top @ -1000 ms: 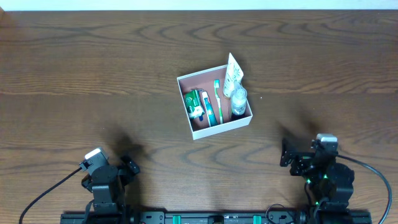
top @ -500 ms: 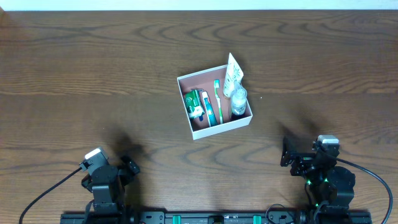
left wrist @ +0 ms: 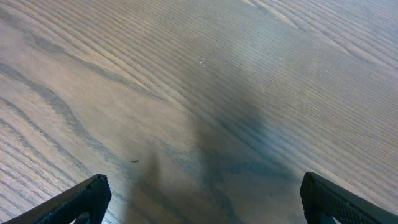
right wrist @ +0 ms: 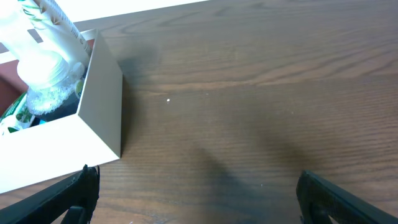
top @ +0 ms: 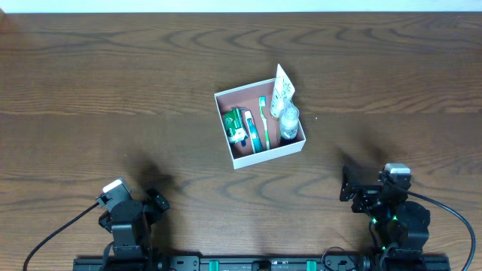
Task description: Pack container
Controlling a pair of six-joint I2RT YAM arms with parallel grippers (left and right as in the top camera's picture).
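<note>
The container [top: 245, 159], a square white-walled box with a pink-brown inside, sits at the middle of the table. It holds a green-and-white packet [top: 235, 125], a green toothbrush [top: 264, 122], a teal tube [top: 282, 90] and a clear bottle [top: 289, 120]. Its white wall also shows in the right wrist view [right wrist: 102, 93]. My left gripper [top: 151, 202] is open and empty at the front left, over bare wood [left wrist: 202, 211]. My right gripper [top: 348, 188] is open and empty at the front right, apart from the box [right wrist: 196, 205].
The dark wooden table [top: 113, 90] stretches all round the box. The arm bases and cables [top: 45, 245] sit along the front edge.
The right arm has barely moved. The left arm and the box have not moved.
</note>
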